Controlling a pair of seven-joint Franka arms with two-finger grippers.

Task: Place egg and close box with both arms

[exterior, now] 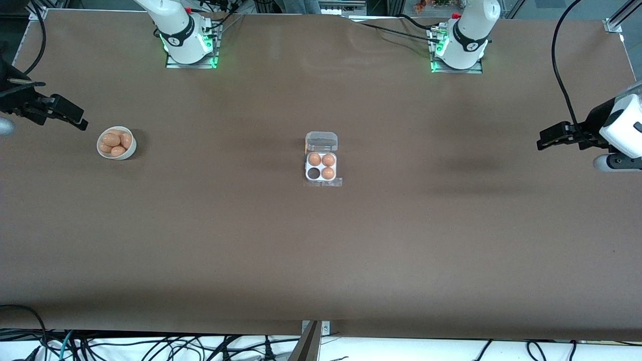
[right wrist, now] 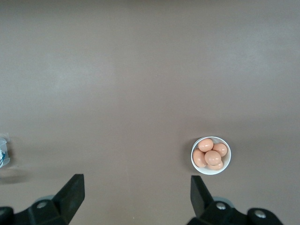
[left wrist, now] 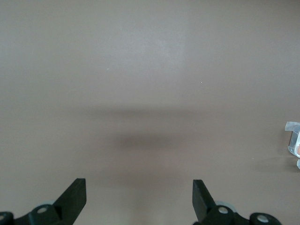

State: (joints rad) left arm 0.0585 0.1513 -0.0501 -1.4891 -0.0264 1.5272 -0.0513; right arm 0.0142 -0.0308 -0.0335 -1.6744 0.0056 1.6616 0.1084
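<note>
Box [exterior: 321, 166]: I see it mid-tabletop, lid up, one cell empty.
Egg [exterior: 111, 139]: in the bowl [exterior: 129, 152].
Right end effector [right wrist: 136, 194]: spread wide; I hold it still, pointing straight down.
Left end effector [left wrist: 139, 197]: parted, waiting.

In the left wrist view the box [left wrist: 294, 140] is cut by the picture's edge, only a corner of tray and clear lid showing. The right wrist view likewise shows just a sliver of it [right wrist: 3, 151]. The right gripper [exterior: 75, 119] and left gripper [exterior: 544, 140] each have their arm cut off at the front view's edge, and whether the lowest eggs [exterior: 116, 142] in the bowl [exterior: 102, 151] touch its base is hidden.
</note>
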